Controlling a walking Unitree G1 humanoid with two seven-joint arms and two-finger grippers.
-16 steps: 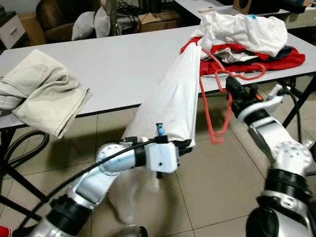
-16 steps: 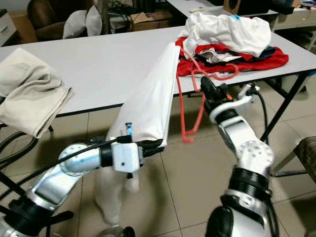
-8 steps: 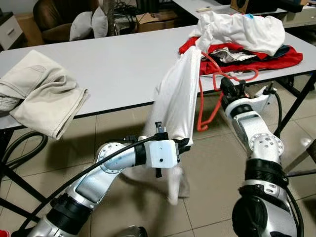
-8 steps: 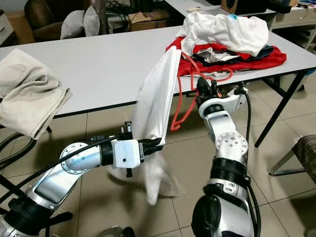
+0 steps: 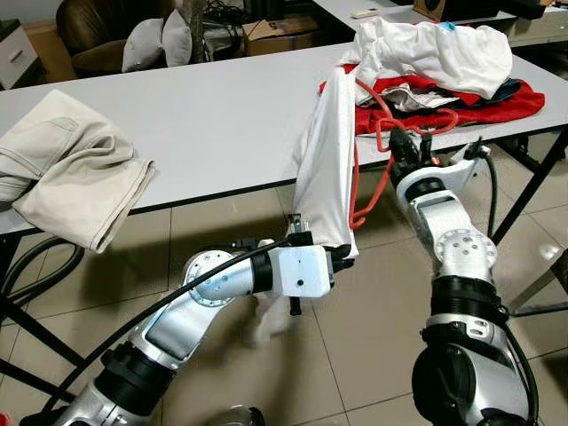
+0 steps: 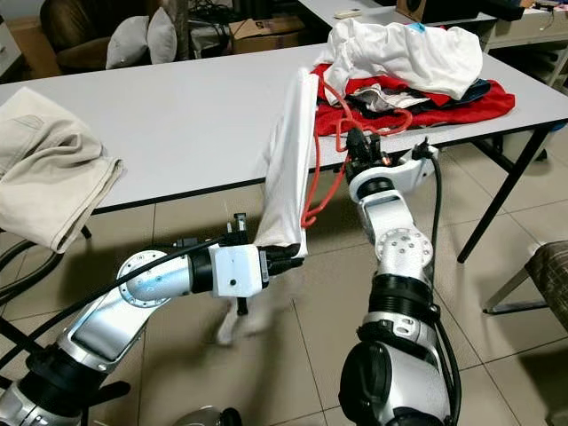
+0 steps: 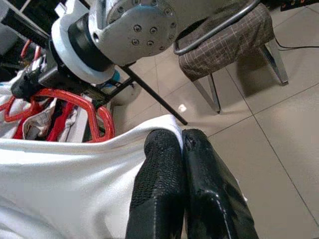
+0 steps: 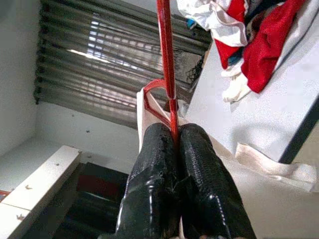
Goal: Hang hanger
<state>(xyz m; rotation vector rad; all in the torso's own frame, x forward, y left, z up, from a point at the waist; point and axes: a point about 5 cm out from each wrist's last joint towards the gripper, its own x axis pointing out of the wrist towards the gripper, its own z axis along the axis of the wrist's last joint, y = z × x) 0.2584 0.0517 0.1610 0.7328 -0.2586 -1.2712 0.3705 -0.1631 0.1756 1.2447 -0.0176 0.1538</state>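
Red hanger [image 5: 388, 146] held up in front of the desk [image 5: 204, 115] edge, beside the white shirt [image 5: 326, 169]. Right pincer [image 5: 401, 149] clamped tight on the thin red wire; left pincer [image 5: 342, 257] pinched shut on the shirt's lower hem. Probably light, stiff, a bit springy and slick: best gripped near the hook neck. Shirt soft, limp, likely to slide off.
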